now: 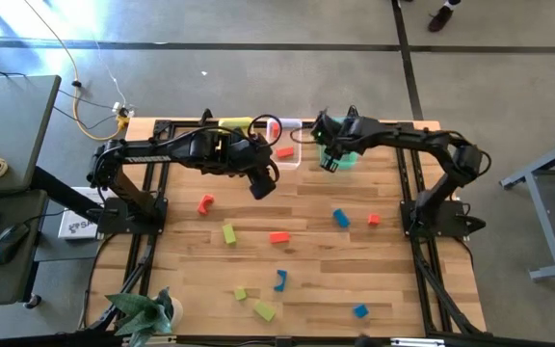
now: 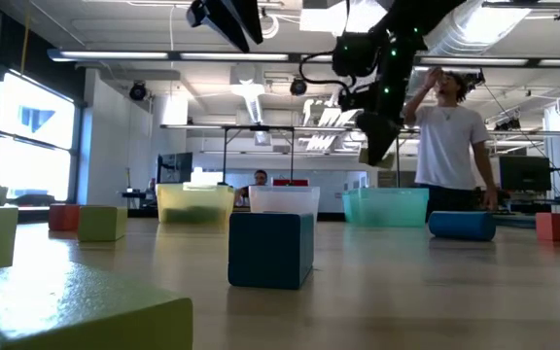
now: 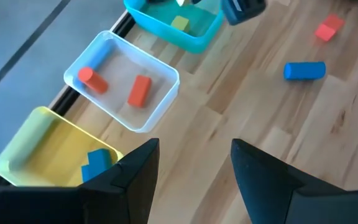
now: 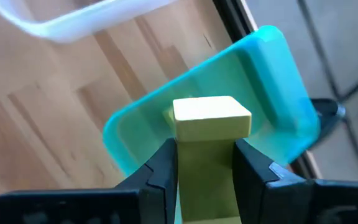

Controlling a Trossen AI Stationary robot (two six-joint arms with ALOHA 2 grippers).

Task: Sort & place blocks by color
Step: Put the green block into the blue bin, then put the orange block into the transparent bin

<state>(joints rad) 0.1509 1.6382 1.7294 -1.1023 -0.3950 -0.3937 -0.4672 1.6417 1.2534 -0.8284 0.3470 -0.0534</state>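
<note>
Yellow-green block [image 4: 210, 134] sits clamped between the right gripper [image 4: 205, 163] fingers, held in the air directly over the teal bin [image 4: 278, 74] at the back edge of the table [image 1: 393, 270]. Another yellow-green block [image 3: 179, 23] already lies inside that bin. Grip is on two flat opposite sides, top end sticking out past the fingertips; looks square and secure.

Block reads as light, rigid, painted wood or plastic, smooth faces. Judgement: no crush risk, slight slip risk only if pinched on an edge, so flat parallel faces are the place to hold. Should drop cleanly and may bounce a little in the bin.

Clear bin [image 3: 126, 81] next to the teal one holds two red-orange blocks [image 3: 140, 91]; yellow bin [image 3: 39, 149] beyond it holds a blue block [image 3: 96, 163]. So the sort looks like green to teal, red to clear, blue to yellow.

Left gripper [image 3: 194, 165] hangs above the table near the bins, fingers apart, holding nothing.

Loose blocks are scattered over the table: red-orange bar [image 1: 278, 236], blue cylinder [image 1: 341, 219], blue arch [image 1: 280, 280], yellow-green block [image 1: 229, 233], others nearer the front. Arch would be best taken across its flat sides, cylinder across its ends or it may roll.

Person [image 2: 449, 136] stands in the room behind the table.
</note>
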